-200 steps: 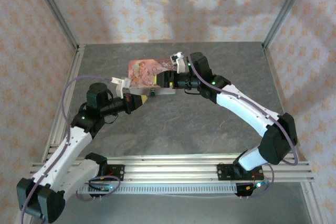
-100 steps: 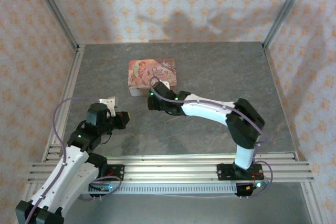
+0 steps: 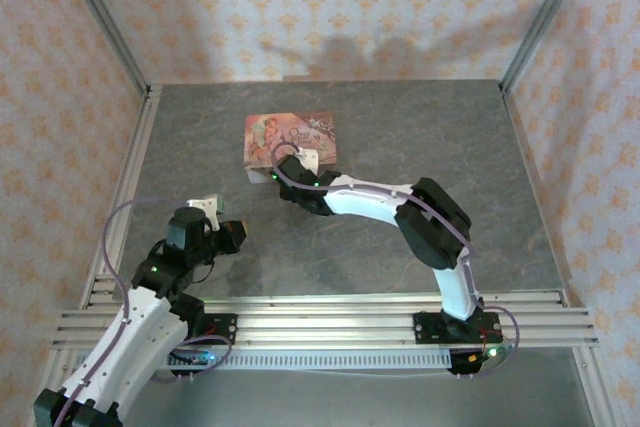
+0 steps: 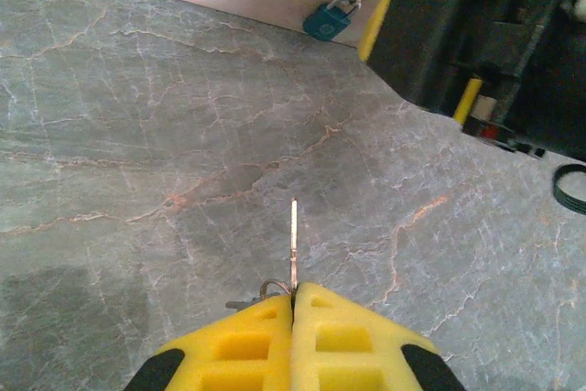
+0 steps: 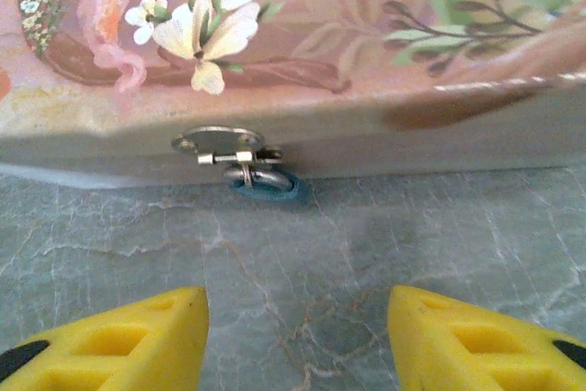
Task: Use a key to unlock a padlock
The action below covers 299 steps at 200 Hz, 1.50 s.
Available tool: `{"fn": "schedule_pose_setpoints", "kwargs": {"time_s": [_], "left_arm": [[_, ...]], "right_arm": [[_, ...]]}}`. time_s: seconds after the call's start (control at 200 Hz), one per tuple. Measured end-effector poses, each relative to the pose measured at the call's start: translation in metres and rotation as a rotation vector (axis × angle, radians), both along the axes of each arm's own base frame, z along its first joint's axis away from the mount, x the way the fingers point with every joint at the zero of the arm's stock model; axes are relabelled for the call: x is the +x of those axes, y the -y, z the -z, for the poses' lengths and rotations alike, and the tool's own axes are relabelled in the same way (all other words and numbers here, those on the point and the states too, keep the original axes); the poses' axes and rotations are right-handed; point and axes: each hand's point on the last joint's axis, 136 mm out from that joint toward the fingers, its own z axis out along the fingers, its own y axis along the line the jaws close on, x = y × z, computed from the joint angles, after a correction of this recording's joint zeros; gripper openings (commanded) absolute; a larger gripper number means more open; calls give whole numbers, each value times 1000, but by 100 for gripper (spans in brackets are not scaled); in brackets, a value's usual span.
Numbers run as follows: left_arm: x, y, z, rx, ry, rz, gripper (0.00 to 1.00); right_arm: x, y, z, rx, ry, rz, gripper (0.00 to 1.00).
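Two arms, one tin, one little lock

One grey stone-patterned table point(image 3: 420, 137) carries everything. The right arm point(image 3: 390, 207) reaches in a long bend from its base toward the table's middle, and the left arm point(image 3: 140, 297) is folded back near the left rail. The pink tin point(image 3: 290, 137), printed with figures and flowers, lies flat toward the far side of the table.

The right gripper point(image 5: 298, 309) hovers low just in front of the tin's near wall, its yellow fingers spread well apart with nothing between them, only bare table. The left gripper point(image 4: 293, 304) sits well apart from the tin, its yellow pads pressed together and pinching the key.

A small metal hasp point(image 5: 224, 144) is fixed on the tin's near wall. The padlock point(image 4: 328, 20), blue-bodied with a thin shackle, hangs from that hasp, down at the tin's bottom edge, just beside the right gripper's finger in the left wrist view. The key point(image 4: 294, 244) sticks straight out from between the left pads, its thin blade aimed toward the tin; a bit of wire ring shows at the pads' edge
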Motion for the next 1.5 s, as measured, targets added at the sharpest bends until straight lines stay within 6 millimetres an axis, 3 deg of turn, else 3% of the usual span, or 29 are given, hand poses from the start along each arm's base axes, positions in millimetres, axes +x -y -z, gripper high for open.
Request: {"fn": "schedule_pose_setpoints", "kwargs": {"time_s": [0.4, 0.641, 0.896, 1.101, 1.256, 1.496], "left_arm": [[3, 5, -1, -13, 3, 23, 0], [2, 7, -1, -15, 5, 37, 0], [3, 8, -1, -11, 8, 46, 0], [4, 12, -3, -17, 19, 75, 0], [7, 19, -7, -35, 36, 107, 0], [19, 31, -8, -40, 66, 173, 0]], "right_arm": [[26, -21, 14, -40, 24, 30, 54], [32, -20, 23, -83, 18, 48, 51], [40, -12, 33, -106, 3, 65, 37], [50, -6, 30, -101, 0, 74, 13], [53, -5, 30, -100, -13, 50, 1], [45, -6, 26, -46, -110, -22, 0]]}}
